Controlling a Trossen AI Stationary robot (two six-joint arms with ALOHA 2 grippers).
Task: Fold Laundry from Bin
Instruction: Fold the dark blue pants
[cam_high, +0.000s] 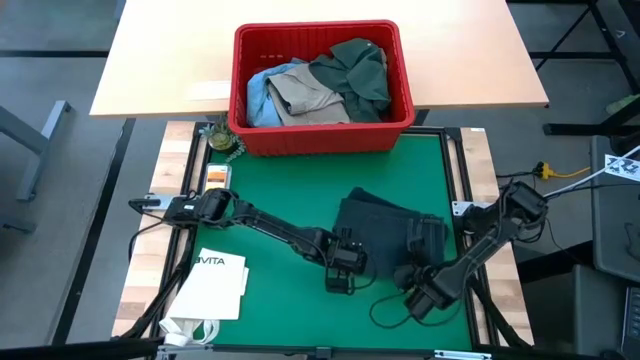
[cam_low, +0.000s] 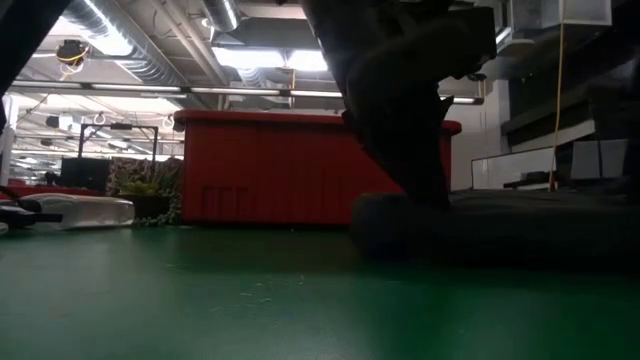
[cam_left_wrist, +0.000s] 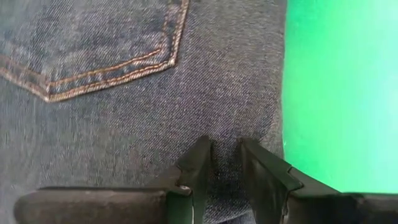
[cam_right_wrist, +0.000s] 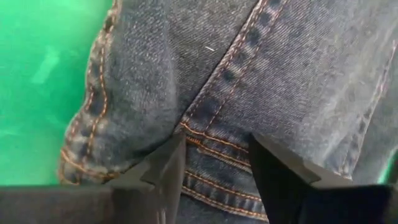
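My left pincer (cam_high: 341, 283) is narrow and pinches a fold of the dark jeans (cam_high: 385, 232) at their edge, near 7 o'clock of the pile. My right pincer (cam_high: 418, 300) is a bit wider and bites a thick seam at the jeans' 5 o'clock side. I think I hold two spots so the cloth stays flat when I fold it. The jeans lie on the green mat (cam_high: 290, 190), at the middle of my desk (cam_high: 140, 270). My left arm reaches in low from 9 o'clock, bent at the elbow. My right arm comes from 3 o'clock and slopes down to the cloth. The red bin (cam_high: 322, 134) sits at 12 o'clock, with more laundry (cam_high: 320, 82) inside. A white paper bag (cam_high: 215, 285) lies near 8 o'clock
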